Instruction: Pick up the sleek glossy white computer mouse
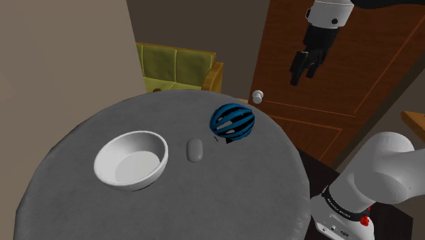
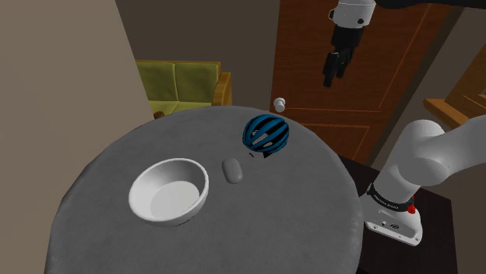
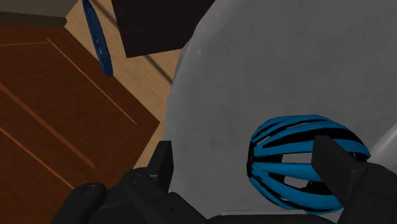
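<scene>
The computer mouse (image 1: 196,150) (image 2: 233,170) is a small pale grey oval lying flat near the middle of the round grey table (image 1: 225,201), between a white bowl and a blue helmet. My gripper (image 1: 303,68) (image 2: 332,72) hangs high in the air beyond the table's far right edge, in front of the wooden door, well apart from the mouse. In the wrist view the gripper (image 3: 248,172) is open with nothing held, its black fingers (image 3: 162,167) standing wide apart, and the helmet (image 3: 305,159) shows far below between them.
A blue vented bike helmet (image 1: 232,121) (image 2: 266,134) sits just right of the mouse. A large white bowl (image 1: 131,160) (image 2: 169,191) stands on its left. Behind the table are a brown door (image 1: 340,95) with a pale knob (image 1: 257,96) and a yellow-green sofa (image 1: 177,67).
</scene>
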Motion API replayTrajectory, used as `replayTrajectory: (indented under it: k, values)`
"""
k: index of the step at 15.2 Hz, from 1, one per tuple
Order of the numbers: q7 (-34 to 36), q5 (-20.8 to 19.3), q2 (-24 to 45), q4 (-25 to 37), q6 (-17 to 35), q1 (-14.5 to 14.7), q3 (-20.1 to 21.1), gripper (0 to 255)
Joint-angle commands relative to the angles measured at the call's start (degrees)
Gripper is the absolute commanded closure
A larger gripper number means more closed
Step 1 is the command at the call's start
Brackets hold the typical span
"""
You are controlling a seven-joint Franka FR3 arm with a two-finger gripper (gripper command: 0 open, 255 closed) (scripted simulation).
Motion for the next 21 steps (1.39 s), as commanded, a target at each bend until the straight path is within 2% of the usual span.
replayTrajectory:
  k: [1,11,21]
  values:
    - [0.00,0.00,0.00,0.00,0.00,0.00,0.00,0]
    - [14.49,8.51,4.32,-9.32,16.00,1.59,9.65,0]
    - [28.46,13.53,17.93,-10.07,33.87,2.26,20.10,0]
